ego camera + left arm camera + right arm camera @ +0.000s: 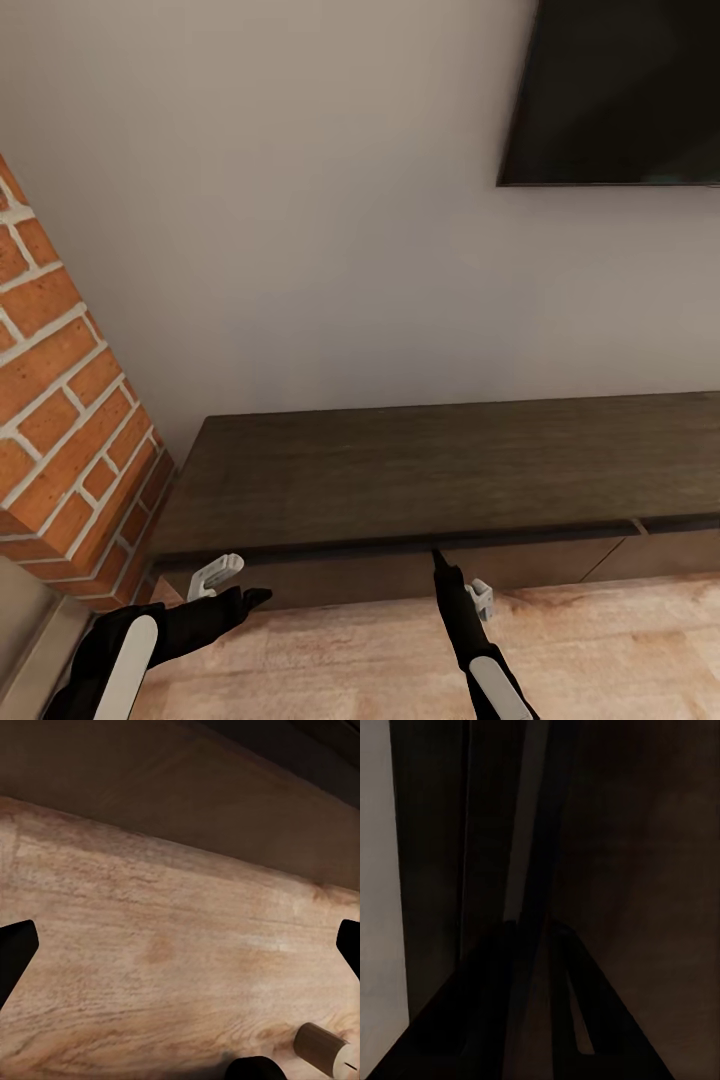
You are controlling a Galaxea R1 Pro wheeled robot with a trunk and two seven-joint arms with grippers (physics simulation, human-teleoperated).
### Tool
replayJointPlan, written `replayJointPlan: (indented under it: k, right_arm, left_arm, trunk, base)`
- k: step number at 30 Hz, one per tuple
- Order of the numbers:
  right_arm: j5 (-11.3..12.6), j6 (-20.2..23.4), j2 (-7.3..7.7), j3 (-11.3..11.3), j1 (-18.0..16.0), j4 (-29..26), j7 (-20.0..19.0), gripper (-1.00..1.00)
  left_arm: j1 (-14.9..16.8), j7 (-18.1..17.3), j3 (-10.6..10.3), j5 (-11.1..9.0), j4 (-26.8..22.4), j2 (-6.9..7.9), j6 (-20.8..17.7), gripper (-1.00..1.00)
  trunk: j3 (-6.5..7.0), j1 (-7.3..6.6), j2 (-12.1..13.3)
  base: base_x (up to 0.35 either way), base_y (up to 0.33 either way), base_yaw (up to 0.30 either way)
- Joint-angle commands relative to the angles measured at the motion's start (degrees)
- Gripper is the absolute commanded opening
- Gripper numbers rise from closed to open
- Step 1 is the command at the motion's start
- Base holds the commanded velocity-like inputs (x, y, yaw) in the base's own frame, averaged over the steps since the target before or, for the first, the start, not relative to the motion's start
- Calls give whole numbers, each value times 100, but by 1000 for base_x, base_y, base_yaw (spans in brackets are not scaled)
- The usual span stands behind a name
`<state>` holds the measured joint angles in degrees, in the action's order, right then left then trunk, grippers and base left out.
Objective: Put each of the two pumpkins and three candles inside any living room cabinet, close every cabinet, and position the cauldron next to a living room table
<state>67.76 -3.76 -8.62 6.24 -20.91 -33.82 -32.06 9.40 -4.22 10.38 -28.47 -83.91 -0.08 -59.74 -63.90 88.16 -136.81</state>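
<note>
Both arms sit low before the cabinet [440, 470]: my right gripper [436, 553] pinched closed at its top edge, left gripper [262, 596] spread wide over floor [600, 650]

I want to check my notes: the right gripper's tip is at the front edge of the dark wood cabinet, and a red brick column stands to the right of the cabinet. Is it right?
One detail is wrong. In the head view the brick column stands to the left of the cabinet, not the right. The right gripper is indeed at the cabinet's front edge.
</note>
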Motion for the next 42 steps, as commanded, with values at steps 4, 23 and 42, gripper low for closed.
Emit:
replayJointPlan:
  k: [4,23,42]
  right_arm:
    - [62,24,-3,17,-1,16,-11,-100]
    - [62,24,-5,17,-1,16,-11,-100]
    - [62,24,-7,17,-1,16,-11,-100]
  left_arm:
    - [2,-44,8,34,-3,-1,-26,100]
    - [1,-44,-153,34,-3,0,-26,100]
    - [0,-44,-185,34,-3,7,-26,100]
  trunk:
    - [-5,0,-1]
    - [-5,0,-1]
    - [-5,0,-1]
  base:
    - [0,0,0]
    - [-42,0,0]
    - [-69,0,0]
